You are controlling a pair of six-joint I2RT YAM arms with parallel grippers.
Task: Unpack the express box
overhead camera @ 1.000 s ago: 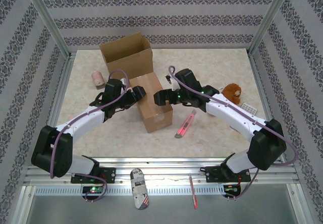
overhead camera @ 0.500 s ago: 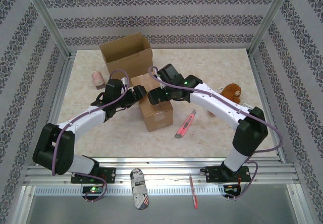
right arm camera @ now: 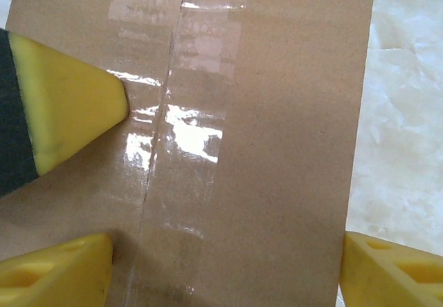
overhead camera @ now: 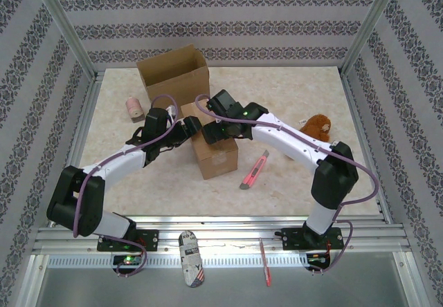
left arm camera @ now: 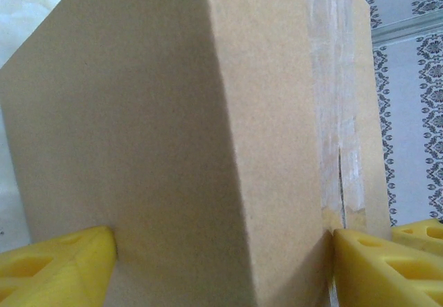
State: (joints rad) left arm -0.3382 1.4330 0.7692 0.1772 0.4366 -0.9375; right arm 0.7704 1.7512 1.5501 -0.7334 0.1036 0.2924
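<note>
My left pincer (left arm camera: 223, 248) clamped the sealed box (overhead camera: 216, 156) mid-table, while my right pincer (right arm camera: 227, 252) hung spread over its taped seam (right arm camera: 181, 134). Opening step, I judged. Next: close the right pincer at the box's top.

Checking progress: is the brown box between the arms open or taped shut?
Shut: the box has its top flaps lying flat, with glossy tape running along the seam.
</note>
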